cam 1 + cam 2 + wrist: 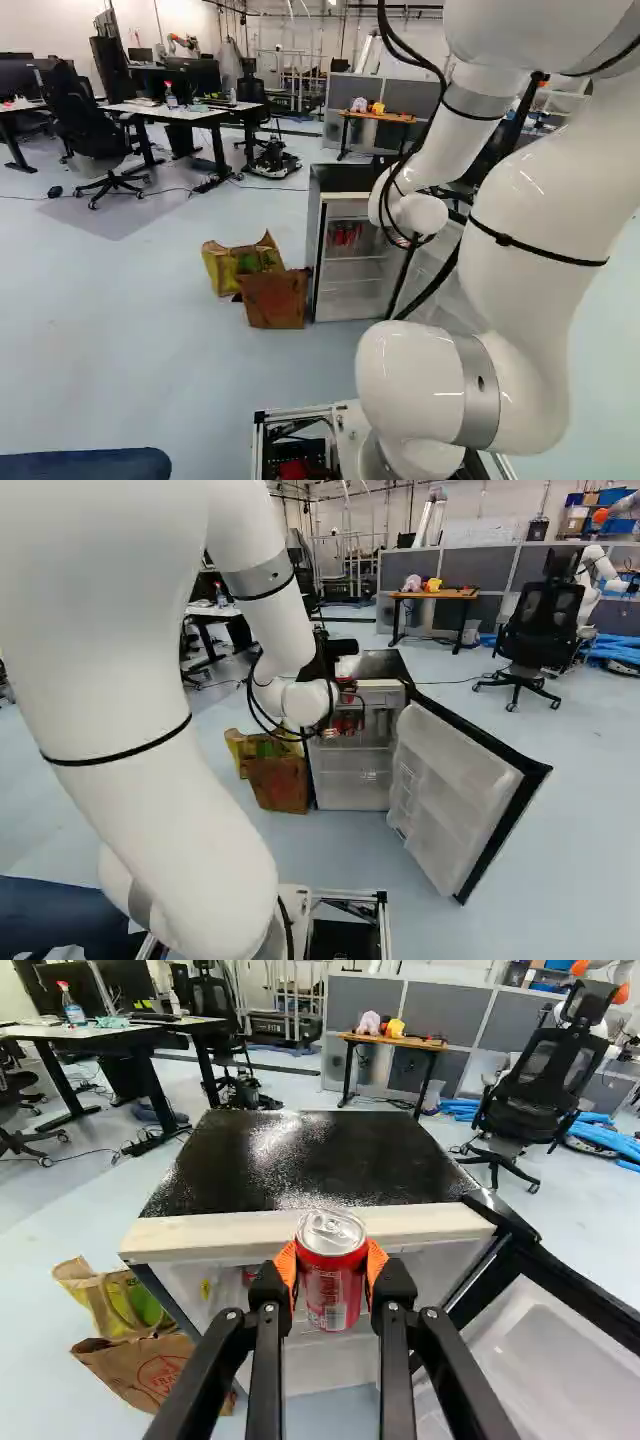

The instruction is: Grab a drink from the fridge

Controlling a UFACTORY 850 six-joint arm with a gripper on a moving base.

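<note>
The red aluminium drink can [333,1285] is a smooth upright cylinder, its silvery lid catching the light around a pull tab, with pale markings and a barcode on its glossy side. It is grasped by the black two-finger gripper [344,692], whose orange pads [287,1265] press against it from both sides near its lid. The can is held in front of the pale, straight-edged front of the small fridge [300,1155], whose flat black top has a shiny, speckled glare. The fridge door [455,790] is open, showing a translucent, moulded plastic lining with shelves, framed in black. Inside the white cabinet, more red cans [345,235] stand on the upper shelf, above another level. Just beside the fridge, a crumpled yellow-and-green bag [240,262] slumps on the smooth pale blue floor [150,350], next to a creased, boxy brown paper bag [275,300] with red print.
</note>
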